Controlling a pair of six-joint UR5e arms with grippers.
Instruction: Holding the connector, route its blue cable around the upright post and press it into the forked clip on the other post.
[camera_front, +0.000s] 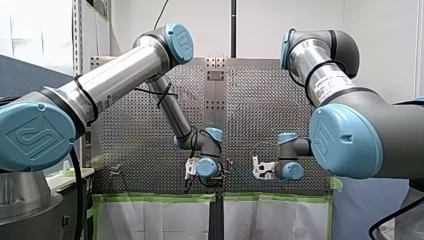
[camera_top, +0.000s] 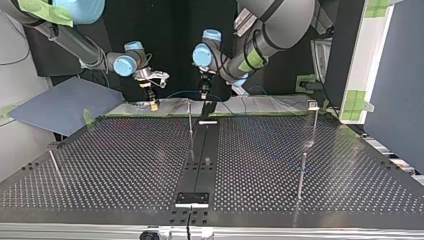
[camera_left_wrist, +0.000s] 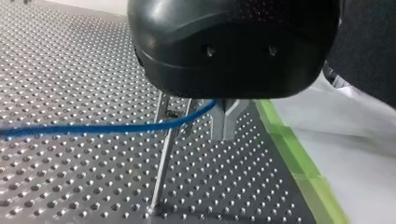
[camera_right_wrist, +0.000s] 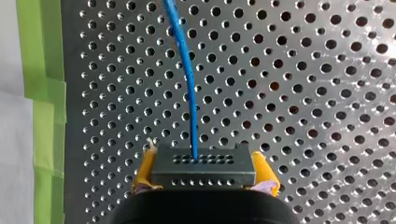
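Gripping connector (camera_right_wrist: 203, 163) in right tool (camera_right_wrist: 204, 173) | left tool (camera_left_wrist: 224, 119) closed on blue cable (camera_left_wrist: 93, 129)

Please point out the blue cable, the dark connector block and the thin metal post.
Thin blue cable (camera_right_wrist: 185, 70): right wrist view, mid-length.
Dark grey connector block (camera_right_wrist: 203, 169): right wrist view, front face.
Thin upright metal post (camera_left_wrist: 162, 158): left wrist view, shaft.

Blue cable (camera_right_wrist: 187, 79), green tape (camera_right_wrist: 39, 70), grey perforated table (camera_right_wrist: 303, 93)

Robotics lab: my left arm (camera_front: 115, 75) and my right arm (camera_front: 350, 130) are reaching over a perforated table (camera_top: 125, 165), thin posts (camera_top: 301, 175) are standing on it, green tape (camera_front: 150, 198) is edging white sheets (camera_front: 165, 220) beside it.
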